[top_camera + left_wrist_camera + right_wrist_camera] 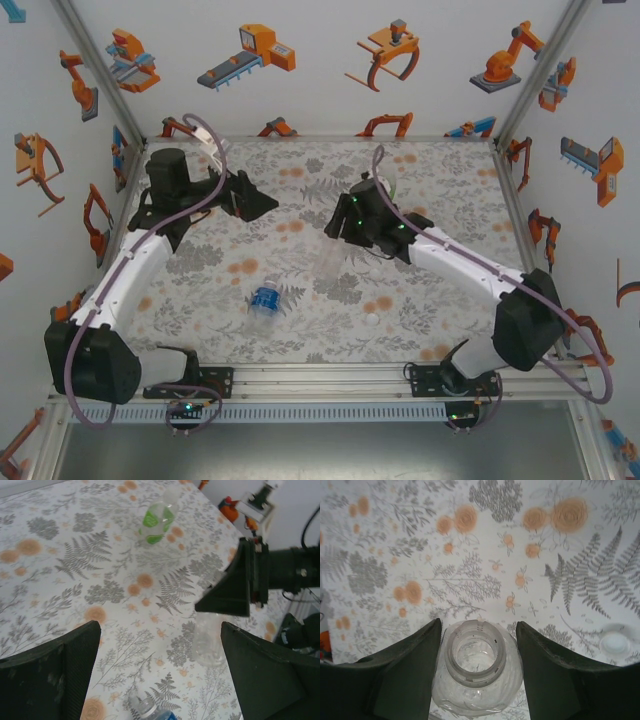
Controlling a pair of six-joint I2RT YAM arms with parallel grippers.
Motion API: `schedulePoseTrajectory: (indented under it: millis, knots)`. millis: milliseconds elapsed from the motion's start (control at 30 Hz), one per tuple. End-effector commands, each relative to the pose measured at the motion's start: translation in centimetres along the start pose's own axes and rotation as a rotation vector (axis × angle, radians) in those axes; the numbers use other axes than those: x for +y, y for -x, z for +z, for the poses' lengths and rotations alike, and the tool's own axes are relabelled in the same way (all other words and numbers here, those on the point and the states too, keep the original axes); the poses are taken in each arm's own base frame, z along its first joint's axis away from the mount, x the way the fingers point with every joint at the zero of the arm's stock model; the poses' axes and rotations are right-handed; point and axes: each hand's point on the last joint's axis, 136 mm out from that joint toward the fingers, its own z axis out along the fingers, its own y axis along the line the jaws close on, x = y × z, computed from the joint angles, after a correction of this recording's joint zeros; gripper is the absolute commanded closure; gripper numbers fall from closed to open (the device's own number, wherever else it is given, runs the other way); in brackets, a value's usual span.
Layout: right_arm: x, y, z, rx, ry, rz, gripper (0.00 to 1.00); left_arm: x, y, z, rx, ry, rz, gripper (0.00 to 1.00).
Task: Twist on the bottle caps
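A plain colourless bottle (477, 680) stands upright between the fingers of my right gripper (478, 625), which is shut on its body. Its mouth is open, with no cap on it. From above, that bottle (328, 262) shows just below the right gripper (338, 235). One white bottle cap (615, 642) lies on the table to the right, also seen near the front (372, 321). The blue-labelled bottle (264, 300) lies on its side mid-table, its neck (145, 707) below my open, empty left gripper (160, 630). The green-tinted bottle (157, 517) rests farther back.
The table wears a floral grey-and-orange cloth (300, 330). Patterned walls close in the left, back and right sides. My left gripper (258, 203) hovers at the back left, facing the right gripper (225, 592) across a gap. A metal rail (320, 375) runs along the near edge.
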Motion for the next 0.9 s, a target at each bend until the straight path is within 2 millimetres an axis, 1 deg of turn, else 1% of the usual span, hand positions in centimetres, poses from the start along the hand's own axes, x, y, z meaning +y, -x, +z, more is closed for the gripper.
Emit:
schedulePoseTrajectory:
  millis: [0, 133, 200, 300, 333, 400, 500, 600, 733, 867]
  knots:
    - [3.5, 3.4, -2.1, -0.083, 0.205, -0.061, 0.74, -3.8, 1.2, 0.3, -0.034, -0.154, 0.105, 0.05]
    - [4.5, 5.4, -4.1, -0.125, 0.261, -0.109, 0.80, -6.4, -0.1, 1.5, -0.012, -0.246, 0.151, 0.06]
    - [5.3, 6.2, -5.3, -0.148, 0.301, -0.136, 0.82, -8.0, -1.1, 2.2, 0.013, -0.298, 0.185, 0.06]
    - [6.7, 7.1, -7.4, -0.185, 0.371, -0.163, 0.85, -9.6, -2.3, 3.1, 0.045, -0.348, 0.215, 0.06]
    - [7.1, 7.4, -8.0, -0.197, 0.386, -0.168, 0.85, -9.8, -2.5, 3.4, 0.051, -0.354, 0.216, 0.06]
    - [7.8, 7.9, -9.1, -0.219, 0.419, -0.175, 0.87, -9.7, -2.9, 4.2, 0.064, -0.339, 0.206, 0.07]
    - [8.8, 8.1, -10.3, -0.235, 0.470, -0.179, 0.87, -9.7, -3.4, 5.2, 0.084, -0.338, 0.182, 0.08]
    - [9.4, 8.4, -11.2, -0.257, 0.514, -0.173, 0.88, -10.3, -3.8, 6.3, 0.096, -0.366, 0.156, 0.09]
    - [9.8, 8.7, -12.2, -0.293, 0.545, -0.172, 0.89, -11.3, -4.2, 7.5, 0.106, -0.404, 0.135, 0.09]
    - [9.4, 8.9, -12.5, -0.316, 0.530, -0.172, 0.91, -12.2, -3.9, 8.4, 0.082, -0.444, 0.098, 0.09]
